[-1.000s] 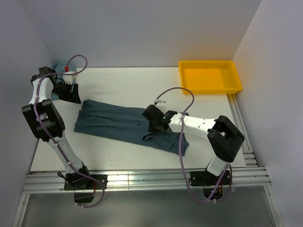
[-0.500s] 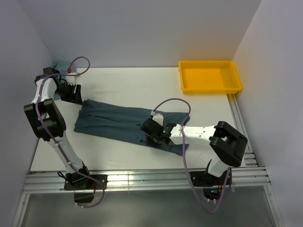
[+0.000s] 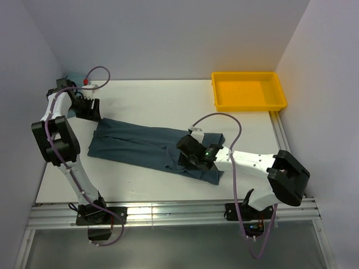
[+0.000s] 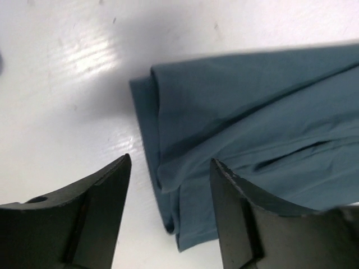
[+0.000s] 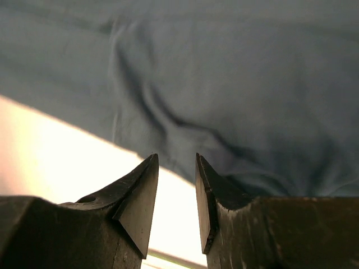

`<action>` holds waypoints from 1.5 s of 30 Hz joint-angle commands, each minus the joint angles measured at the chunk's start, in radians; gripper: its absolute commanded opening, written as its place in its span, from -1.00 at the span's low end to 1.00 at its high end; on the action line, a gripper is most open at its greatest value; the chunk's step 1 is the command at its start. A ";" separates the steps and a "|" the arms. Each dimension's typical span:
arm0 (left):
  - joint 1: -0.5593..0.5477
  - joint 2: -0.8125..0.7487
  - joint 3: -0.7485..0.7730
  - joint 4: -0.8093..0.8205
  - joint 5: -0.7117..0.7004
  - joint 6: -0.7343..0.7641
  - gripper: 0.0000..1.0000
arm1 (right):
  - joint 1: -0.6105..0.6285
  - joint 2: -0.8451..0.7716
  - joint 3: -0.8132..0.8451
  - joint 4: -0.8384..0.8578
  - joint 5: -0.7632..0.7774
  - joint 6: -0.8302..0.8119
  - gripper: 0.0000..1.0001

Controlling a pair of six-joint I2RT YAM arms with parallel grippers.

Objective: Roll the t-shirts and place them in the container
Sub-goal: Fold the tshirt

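Note:
A dark slate blue-grey t-shirt (image 3: 140, 147) lies folded into a long strip across the middle of the white table (image 3: 157, 101). My left gripper (image 3: 91, 110) is open just above the strip's far left corner. In the left wrist view that corner (image 4: 224, 112) lies flat between and beyond the spread fingers (image 4: 95, 202). My right gripper (image 3: 188, 157) hangs low over the strip's right part, near its front edge. In the right wrist view its jaws (image 5: 175, 158) stand a narrow gap apart and hold nothing, with wrinkled cloth (image 5: 224, 84) just beyond.
An empty yellow plastic tray (image 3: 215, 89) stands at the back right. A light blue item (image 3: 69, 77) is partly hidden behind the left arm at the back left corner. Metal rails (image 3: 168, 213) run along the table's near and right edges.
My right gripper moved toward the near edge of the shirt, then a little right, and its arm swung right. My left gripper shifted slightly right toward the shirt's far left corner.

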 commanded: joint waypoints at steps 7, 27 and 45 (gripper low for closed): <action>-0.084 0.132 0.122 0.078 -0.001 -0.089 0.11 | -0.125 -0.012 -0.005 0.027 0.042 -0.026 -0.20; -0.093 0.172 0.156 0.075 -0.006 -0.094 -0.71 | -0.424 -0.202 -0.197 0.047 0.030 -0.058 -0.09; -0.094 0.177 0.171 0.173 -0.158 -0.177 -0.99 | -0.668 -0.191 -0.283 0.178 -0.065 -0.057 0.25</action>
